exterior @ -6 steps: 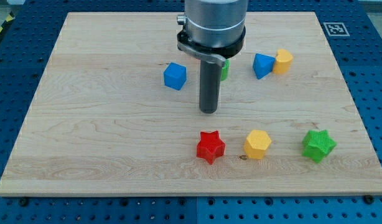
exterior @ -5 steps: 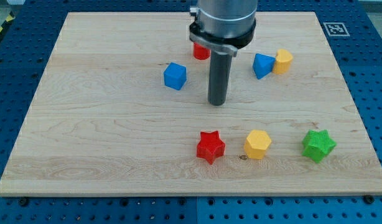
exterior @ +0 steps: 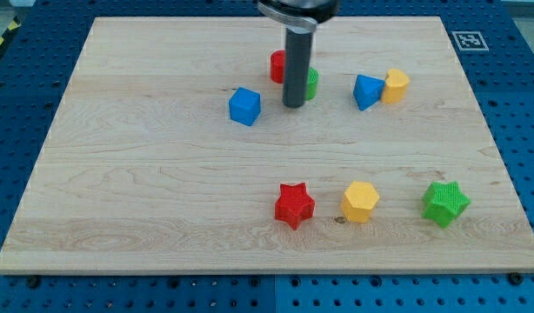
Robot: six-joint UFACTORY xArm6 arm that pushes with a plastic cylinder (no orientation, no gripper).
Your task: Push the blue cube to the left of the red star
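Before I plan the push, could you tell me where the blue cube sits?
The blue cube sits upper-centre, just left of my tip.

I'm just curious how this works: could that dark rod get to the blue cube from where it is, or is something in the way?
Probably yes. My tip sits just to the view's right of the blue cube, with only bare board between them.

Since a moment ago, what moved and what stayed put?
My tip and the green cylinder moved: my tip slid toward the view's top, away from the red star, and now sits just right of the blue cube, not touching it. Every other block stayed where it was.
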